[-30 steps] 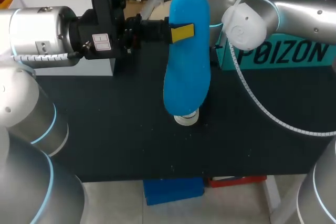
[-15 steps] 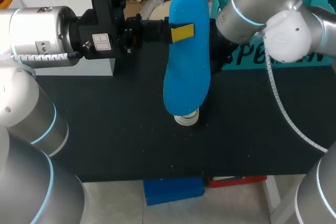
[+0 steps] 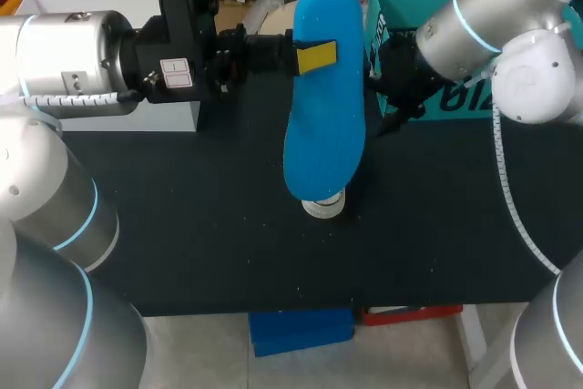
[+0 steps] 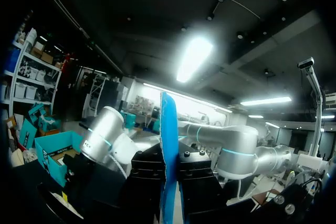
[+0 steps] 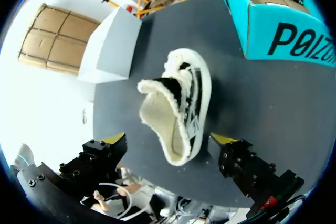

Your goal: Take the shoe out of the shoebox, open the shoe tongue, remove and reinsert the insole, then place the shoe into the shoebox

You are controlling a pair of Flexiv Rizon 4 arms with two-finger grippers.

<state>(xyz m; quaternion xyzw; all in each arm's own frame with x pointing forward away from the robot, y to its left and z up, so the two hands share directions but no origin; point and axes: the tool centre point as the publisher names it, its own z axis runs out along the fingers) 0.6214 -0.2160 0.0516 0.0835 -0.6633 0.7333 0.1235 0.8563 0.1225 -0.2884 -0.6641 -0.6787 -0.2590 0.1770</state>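
My left gripper [image 3: 314,56] is shut on a blue insole [image 3: 323,107] and holds it in the air over the table's middle. In the left wrist view the insole [image 4: 169,145] stands edge-on between the black fingers [image 4: 197,174]. The shoe [image 5: 178,103] is white with a fleece lining and black stripes, and it lies on the dark table with its tongue pulled up. In the head view only its heel [image 3: 323,206] shows under the insole. My right gripper [image 5: 168,140] hangs open above the shoe, one yellow tip on each side. The right arm's wrist [image 3: 401,75] is beside the insole.
The teal shoebox [image 3: 455,43] stands open at the back right and also shows in the right wrist view [image 5: 283,30]. A white box [image 3: 100,116] sits at the back left, behind my left arm. The front of the black table [image 3: 200,243] lies bare.
My right arm has swung out to the right, clear of the insole, and covers more of the shoebox's lettering. The left arm and the insole have stayed put.
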